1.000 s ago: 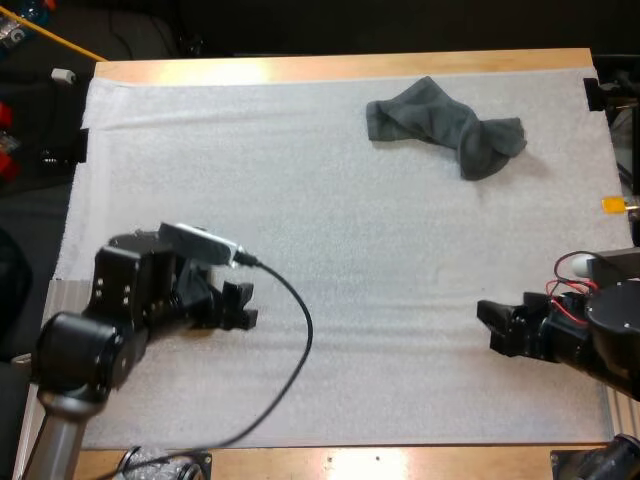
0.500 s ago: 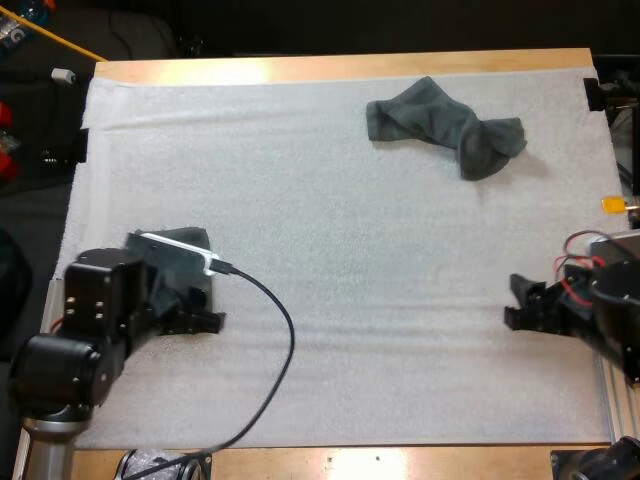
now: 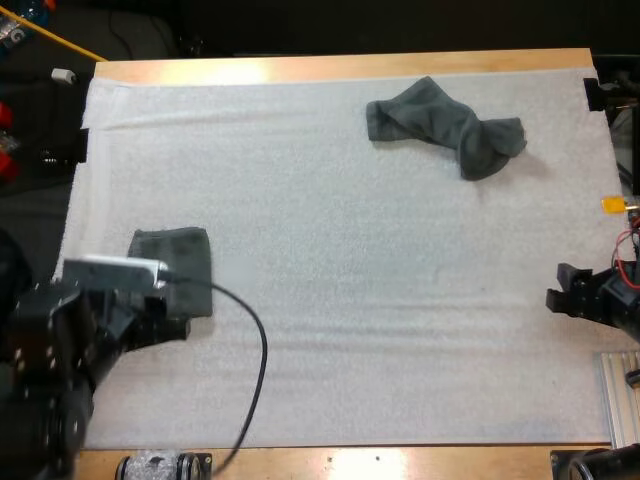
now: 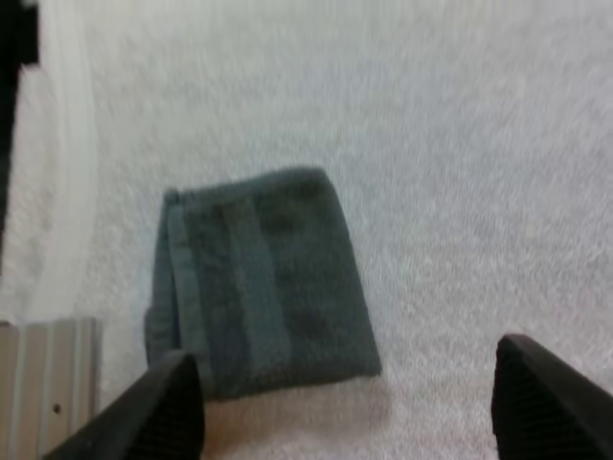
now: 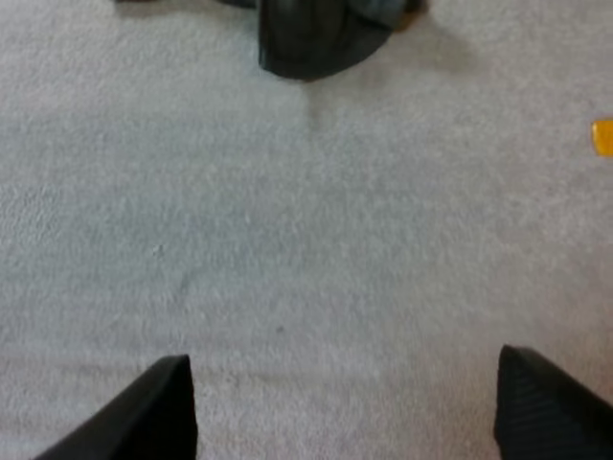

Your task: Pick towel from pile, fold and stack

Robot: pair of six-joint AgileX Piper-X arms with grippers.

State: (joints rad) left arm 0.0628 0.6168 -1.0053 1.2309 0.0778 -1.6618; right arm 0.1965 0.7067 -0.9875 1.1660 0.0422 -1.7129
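A folded dark grey-green towel [image 3: 178, 258] lies flat on the white mat [image 3: 340, 200] at its left side, also seen in the left wrist view [image 4: 259, 283]. My left gripper [image 4: 350, 398] hangs open just short of the towel's near edge, with nothing between its fingers. A crumpled towel [image 3: 445, 125] sits at the far right of the mat, and its near end [image 5: 316, 38] is ahead of my right gripper [image 5: 345, 412]. The right gripper [image 3: 562, 297] is open over bare mat by the right edge.
A ribbed metal plate [image 3: 620, 395] lies at the table's near right corner, and another [image 4: 48, 383] lies beside the folded towel at the mat's left edge. The wooden table edge [image 3: 340, 65] runs along the far side.
My left arm has drawn back toward the near left corner, uncovering the folded towel. My right arm has pulled back to the right edge. The crumpled towel has not moved.
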